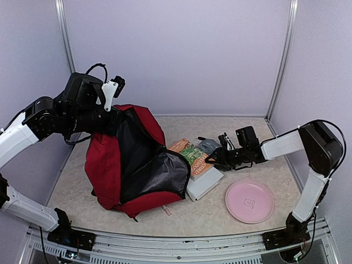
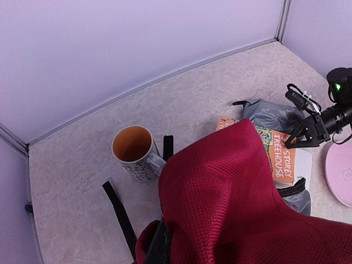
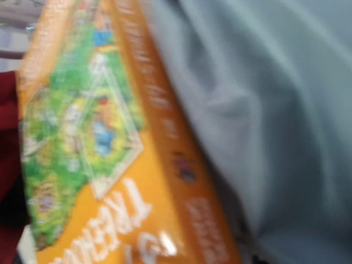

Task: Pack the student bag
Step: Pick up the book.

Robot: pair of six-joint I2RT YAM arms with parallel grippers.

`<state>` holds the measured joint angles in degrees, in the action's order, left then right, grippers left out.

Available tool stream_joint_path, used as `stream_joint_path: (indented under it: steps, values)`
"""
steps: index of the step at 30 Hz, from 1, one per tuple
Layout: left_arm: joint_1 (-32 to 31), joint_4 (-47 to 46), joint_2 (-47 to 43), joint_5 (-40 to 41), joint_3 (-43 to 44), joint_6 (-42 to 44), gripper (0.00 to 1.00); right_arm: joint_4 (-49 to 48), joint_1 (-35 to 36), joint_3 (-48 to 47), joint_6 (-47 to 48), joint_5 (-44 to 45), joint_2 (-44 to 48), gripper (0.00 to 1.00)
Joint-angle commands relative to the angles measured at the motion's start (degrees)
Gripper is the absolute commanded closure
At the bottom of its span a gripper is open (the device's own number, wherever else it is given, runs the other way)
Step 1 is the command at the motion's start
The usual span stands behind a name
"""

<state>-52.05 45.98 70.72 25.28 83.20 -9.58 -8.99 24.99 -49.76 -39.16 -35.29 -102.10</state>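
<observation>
The left gripper (image 1: 116,116) is clamped on the backpack's (image 1: 107,165) top; the right gripper (image 1: 210,160), jaws parted, hovers at the book (image 1: 192,154).

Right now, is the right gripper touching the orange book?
Cannot tell. Top view shows the right gripper over the orange book; wrist view is blurred, fingers unseen.

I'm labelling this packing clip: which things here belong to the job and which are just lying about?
Job, likely: student bag, orange book, grey pouch, pale slab under the book.
Lying about, likely: pink plate, mug.
</observation>
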Motion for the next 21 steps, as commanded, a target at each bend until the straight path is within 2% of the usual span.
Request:
stream_joint_path:
  steps: [1, 5, 11, 14, 16, 21]
  values:
    - [0.8, -6.1, -1.1, -2.3, -2.2, 1.3, 1.0, -9.6, -0.2, 0.1, -2.4, -8.0, -1.6, 0.43]
    - [1.5, -8.2, -1.9, -3.6, -4.6, 1.5, 1.0, -13.8, -0.2, 0.2, -4.7, -10.9, -2.7, 0.67]
    - [3.5, -11.0, -1.9, -5.3, -7.6, 2.2, 1.0, -14.7, -0.2, 0.2, -4.3, -12.2, -0.6, 0.94]
    - [4.4, -12.3, -2.1, -6.4, -8.7, 2.3, 1.0, -14.1, -0.2, 0.5, -3.2, -13.1, 1.8, 1.0]
    - [4.7, -12.2, -2.1, -6.6, -8.7, 2.5, 1.0, -11.3, -0.2, 0.7, -0.9, -13.6, 4.2, 1.0]
    - [5.0, -12.0, -3.3, -6.8, -8.1, 2.8, 1.0, 6.0, -0.3, -0.7, 9.3, -13.3, 11.8, 1.0]
